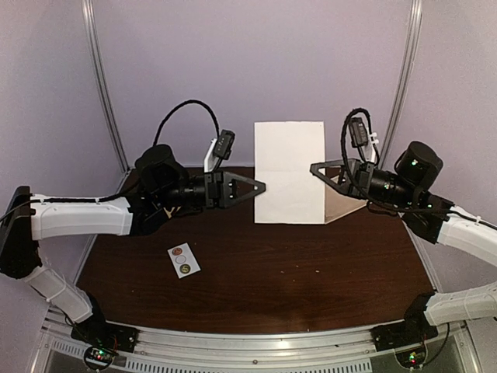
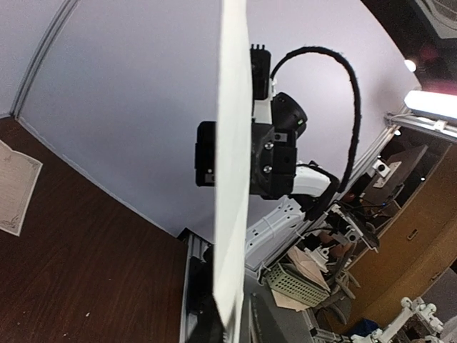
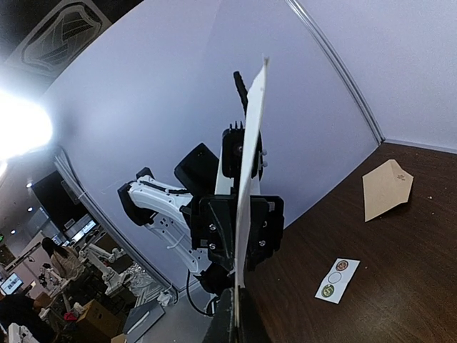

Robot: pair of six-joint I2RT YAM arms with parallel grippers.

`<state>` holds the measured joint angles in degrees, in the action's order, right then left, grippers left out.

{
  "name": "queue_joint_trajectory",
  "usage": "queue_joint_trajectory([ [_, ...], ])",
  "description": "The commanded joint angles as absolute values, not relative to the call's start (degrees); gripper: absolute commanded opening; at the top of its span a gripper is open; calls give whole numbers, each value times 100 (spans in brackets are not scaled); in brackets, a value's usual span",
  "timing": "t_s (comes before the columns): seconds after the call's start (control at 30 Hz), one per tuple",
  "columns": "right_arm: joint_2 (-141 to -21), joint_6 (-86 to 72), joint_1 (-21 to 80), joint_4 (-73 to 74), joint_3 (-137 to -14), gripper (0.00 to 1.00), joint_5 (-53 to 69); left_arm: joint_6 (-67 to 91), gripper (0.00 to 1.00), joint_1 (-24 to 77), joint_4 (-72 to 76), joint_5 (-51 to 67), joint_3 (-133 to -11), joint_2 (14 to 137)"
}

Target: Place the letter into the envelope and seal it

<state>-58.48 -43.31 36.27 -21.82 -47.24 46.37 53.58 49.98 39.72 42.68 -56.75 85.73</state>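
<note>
The dark wood tabletop (image 1: 311,264) carries little. Above its far edge the two black-and-white arms meet from either side and hold a white letter (image 1: 289,171) upright between them. The sheet's face is plain white with a faint crease across the middle, and no writing can be made out.

The right gripper (image 1: 314,169) has its jaws closed flat on the letter's right edge. The left gripper (image 1: 258,186) meets the left edge. In its wrist view the sheet runs edge-on down between the jaws, but I cannot tell whether they pinch it or stand slightly apart.

The tan envelope (image 1: 340,206) lies flat near the far left corner of the tabletop, mostly hidden behind the left arm, its pointed end toward the left edge.

A small white sticker card (image 1: 184,259) lies toward the left edge, apart from the envelope. It bears three round dots, whose markings are too small to read.
</note>
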Motion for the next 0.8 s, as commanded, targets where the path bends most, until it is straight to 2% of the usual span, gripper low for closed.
queue_joint_trajectory([
  [0.0,-5851,-4315,3639,-2428,-4724,0,4573,5292,2,5016,4085,4361,-5854,8629],
  [0.03,-5849,-4311,3635,-2405,-4732,1,4566,5260,0,5018,4044,4342,-5861,8624],
  [0.07,-5834,-4289,3638,-2361,-4743,9,4551,5191,0,5019,3974,4309,-5862,8602],
  [0.17,-5688,-4093,3620,-1946,-4844,57,4357,4850,0,5019,3617,4321,-5878,8507],
  [0.2,-5630,-3997,3603,-1760,-4896,66,4238,4646,0,5019,3334,4324,-5880,8447],
  [0.27,-5530,-3835,3548,-1430,-5001,78,4056,4187,0,5019,2804,4320,-5895,8322],
  [0.33,-5466,-3749,3462,-1218,-5084,84,4002,3514,0,5019,2168,4368,-5962,8185],
  [0.53,-5347,-3548,3261,-840,-5341,91,3977,2118,0,5019,317,4014,-6192,7823],
  [0.67,-5354,-3318,3172,-300,-5661,97,3732,1698,0,5019,-118,3832,-6129,7537],
  [0.77,-5593,-3096,3136,224,-6039,98,3553,1478,0,5019,-414,3925,-6149,7473],
])
